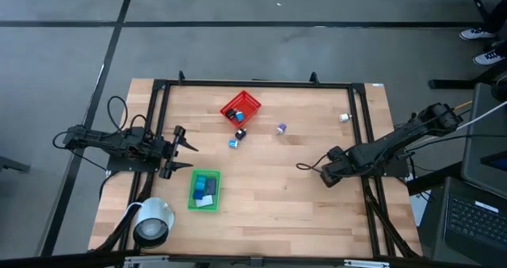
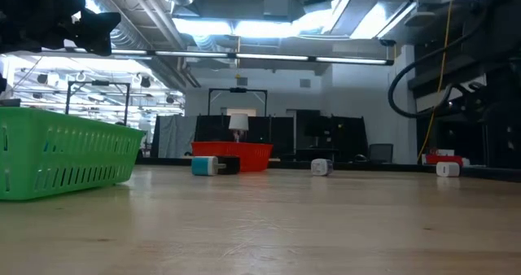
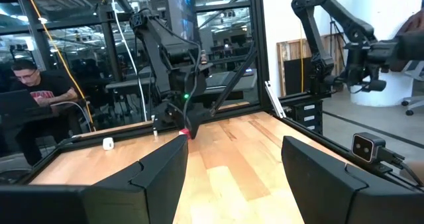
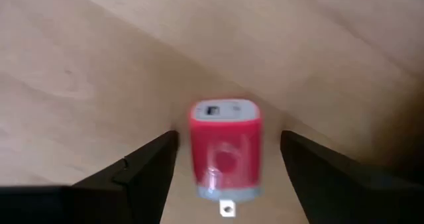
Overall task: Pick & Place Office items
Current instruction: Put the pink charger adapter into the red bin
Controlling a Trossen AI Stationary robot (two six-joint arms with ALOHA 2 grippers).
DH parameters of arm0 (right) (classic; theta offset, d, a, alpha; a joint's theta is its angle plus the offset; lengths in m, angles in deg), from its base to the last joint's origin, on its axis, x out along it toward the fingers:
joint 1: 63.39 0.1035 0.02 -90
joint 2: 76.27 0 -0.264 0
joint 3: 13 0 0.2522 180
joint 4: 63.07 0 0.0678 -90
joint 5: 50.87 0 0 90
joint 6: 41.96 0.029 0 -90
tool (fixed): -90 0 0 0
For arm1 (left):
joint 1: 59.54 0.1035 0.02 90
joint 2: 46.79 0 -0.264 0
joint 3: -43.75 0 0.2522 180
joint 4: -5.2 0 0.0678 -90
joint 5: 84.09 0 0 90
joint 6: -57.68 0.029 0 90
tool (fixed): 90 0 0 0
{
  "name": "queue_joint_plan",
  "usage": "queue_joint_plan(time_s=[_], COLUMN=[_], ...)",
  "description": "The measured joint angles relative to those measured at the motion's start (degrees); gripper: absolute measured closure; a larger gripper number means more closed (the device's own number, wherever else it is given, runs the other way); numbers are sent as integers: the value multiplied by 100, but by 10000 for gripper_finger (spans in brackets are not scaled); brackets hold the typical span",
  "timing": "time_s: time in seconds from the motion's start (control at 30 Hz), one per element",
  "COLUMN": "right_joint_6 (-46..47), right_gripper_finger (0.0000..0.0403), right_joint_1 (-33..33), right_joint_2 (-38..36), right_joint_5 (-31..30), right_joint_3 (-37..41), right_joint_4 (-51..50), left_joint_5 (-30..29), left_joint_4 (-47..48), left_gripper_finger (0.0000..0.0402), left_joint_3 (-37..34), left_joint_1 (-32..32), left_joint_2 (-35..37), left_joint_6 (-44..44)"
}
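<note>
A small red block (image 4: 225, 151) with a white end lies flat on the wooden table. My right gripper (image 4: 226, 184) points down over it, open, one finger on each side with bare wood showing between. In the high view that gripper (image 1: 325, 173) is at the table's right and hides the block. My left gripper (image 1: 184, 149) waits open at the table's left edge. Blue and black pieces (image 1: 238, 136) lie near the red mesh basket (image 1: 240, 107). A purple piece (image 1: 281, 129) and a white piece (image 1: 344, 117) lie apart on the wood.
The green tray (image 1: 204, 190) at the near left holds blue and white pieces. A white lamp stands at the near left corner. A black frame (image 1: 360, 125) borders the table. Bare wood stretches between the tray and my right gripper.
</note>
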Motion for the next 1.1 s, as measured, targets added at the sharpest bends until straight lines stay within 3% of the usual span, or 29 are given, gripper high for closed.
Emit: queue_joint_plan(time_s=[0.27,0.5,0.67,0.87,1.1], right_joint_6=[-333,-264,-481,-1296,-3108], right_gripper_finger=[159,273,271,271,271], right_joint_1=[-14,-44,-46,-112,-602], right_joint_2=[-81,-98,-95,-96,-92], right_joint_5=[-195,-191,-391,-1376,-2873], right_joint_3=[-48,-51,-293,-1044,-2038], right_joint_4=[8,304,969,1776,2787], left_joint_5=[0,0,0,0,0], left_joint_4=[-2,-2,-2,-2,-2], left_gripper_finger=[162,162,162,162,162], left_joint_3=[0,0,0,0,0], left_joint_1=[0,0,0,-2,0], left_joint_2=[0,0,0,0,0], left_joint_6=[0,0,0,0,0])
